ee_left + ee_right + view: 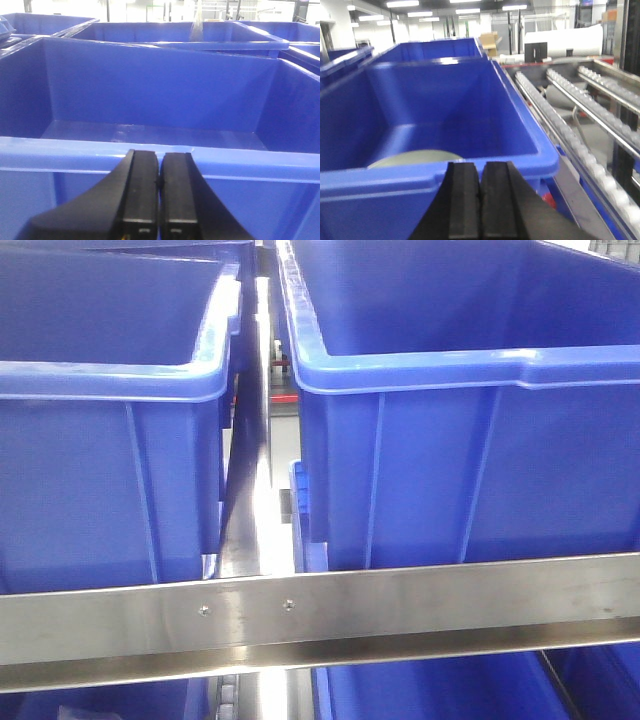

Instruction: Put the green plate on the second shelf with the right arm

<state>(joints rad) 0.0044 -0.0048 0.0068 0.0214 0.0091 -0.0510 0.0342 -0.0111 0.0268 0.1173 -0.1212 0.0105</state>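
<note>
Steel rail [320, 615] crosses below two blue bins [470, 430], a narrow gap between their rims. Left gripper [159, 200]: fingers pressed together, empty, just outside a bin rim [160, 155]. Right gripper [480, 205]: likewise closed, empty, at another bin's near edge. Green plate [415, 158]: on that bin's floor, partly hidden by the rim. Roller tracks [570, 130] alongside, right.

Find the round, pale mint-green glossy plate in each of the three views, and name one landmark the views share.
Exterior front-facing: the green plate is not in view; only blue plastic bins behind a steel rail.
Left wrist-mounted: not in view; the bin ahead shows a bare floor.
Right wrist-mounted: the green plate lies low left of centre, on the bin floor behind its near rim.
Shared landmark: blue plastic bins with rolled rims.
</note>
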